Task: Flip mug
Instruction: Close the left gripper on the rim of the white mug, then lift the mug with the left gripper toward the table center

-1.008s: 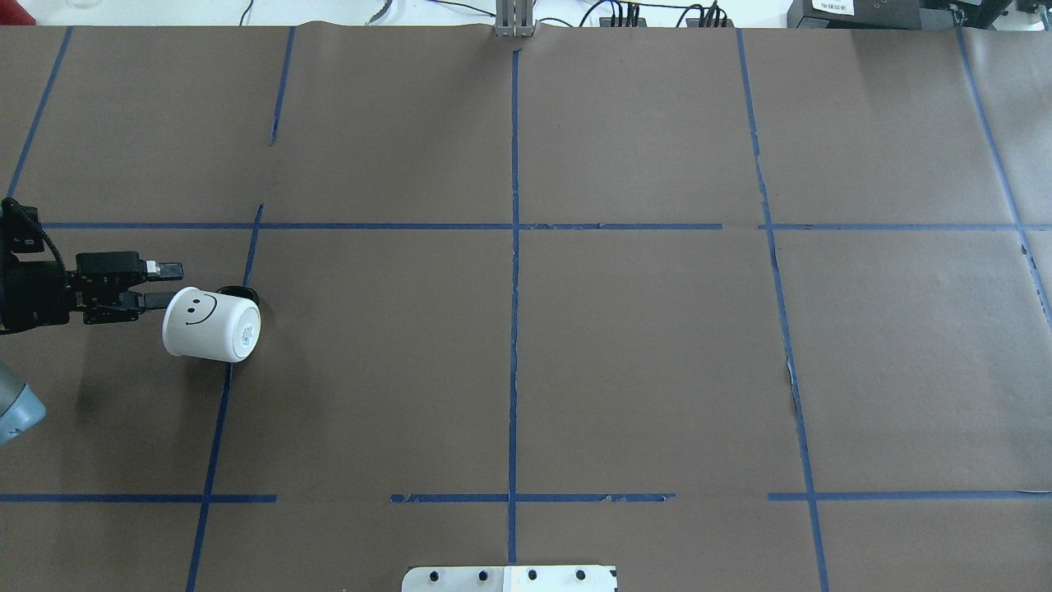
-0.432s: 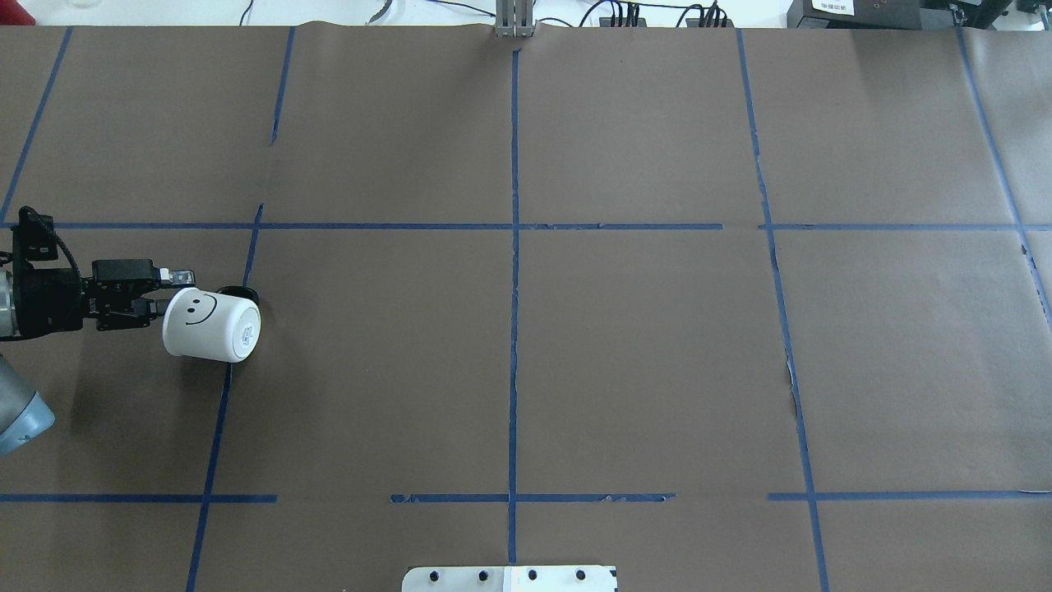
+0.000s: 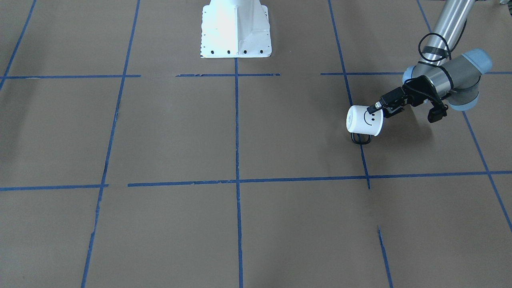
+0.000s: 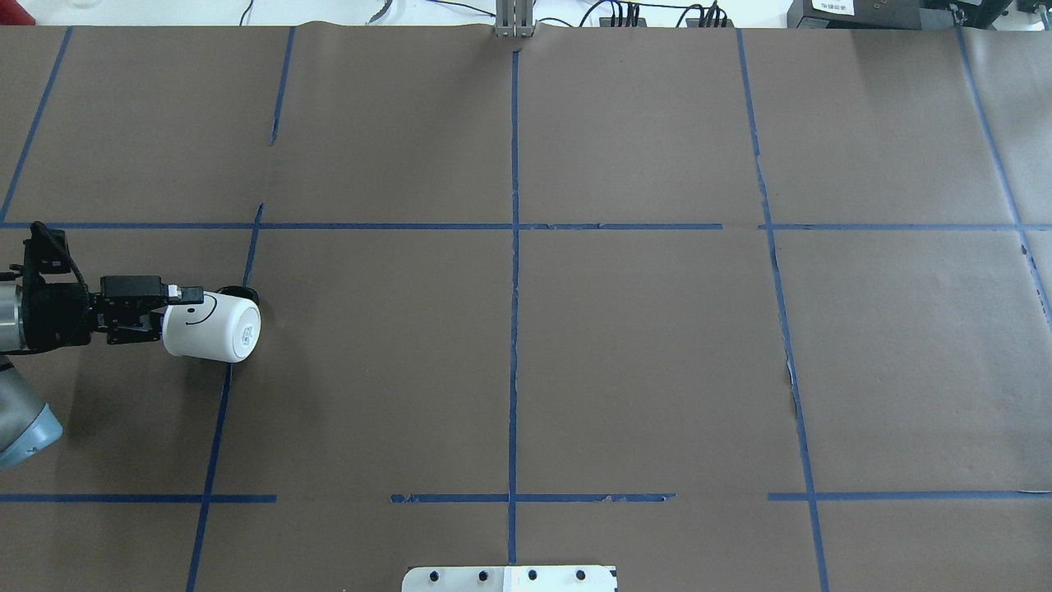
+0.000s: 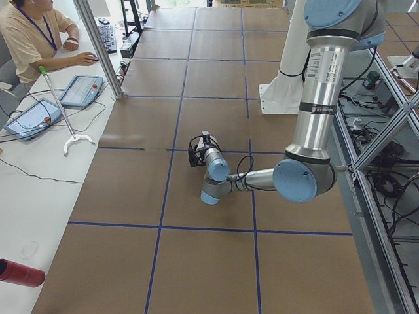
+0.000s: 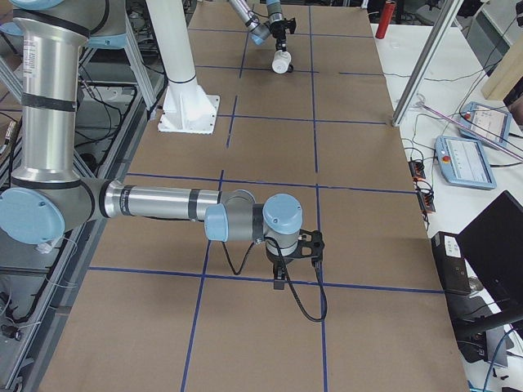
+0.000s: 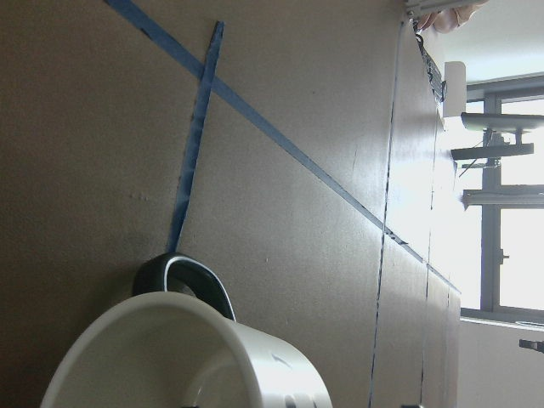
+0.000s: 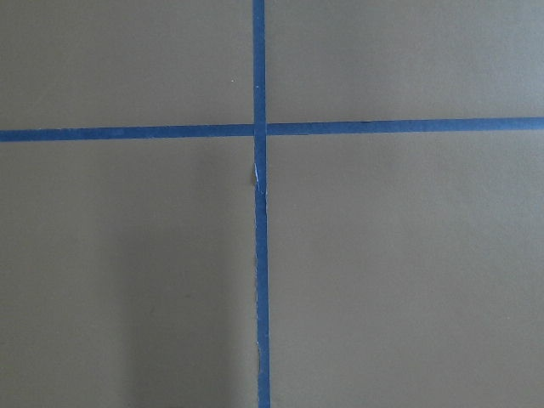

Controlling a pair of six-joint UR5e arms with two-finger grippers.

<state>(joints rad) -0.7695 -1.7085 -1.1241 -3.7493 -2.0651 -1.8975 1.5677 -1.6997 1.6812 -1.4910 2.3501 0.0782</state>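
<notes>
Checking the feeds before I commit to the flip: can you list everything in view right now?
mug: one, white with black smiley and black handle, lying on its side on the robot's left part of the table, opening toward the left gripper
table: one, brown paper cover, blue tape grid
robot base: one, white, middle of the robot's table edge
teach pendants: two, grey-blue, side bench in the exterior left view
grabber stick: one, white with green tip, same bench
cylinder: one, red, bench's near end
operator: one, beige shirt, seated at that bench
left gripper: one, black, fingers apart at the mug's rim
right gripper: one, black, pointing down over a tape crossing; fingers' state unclear
</notes>
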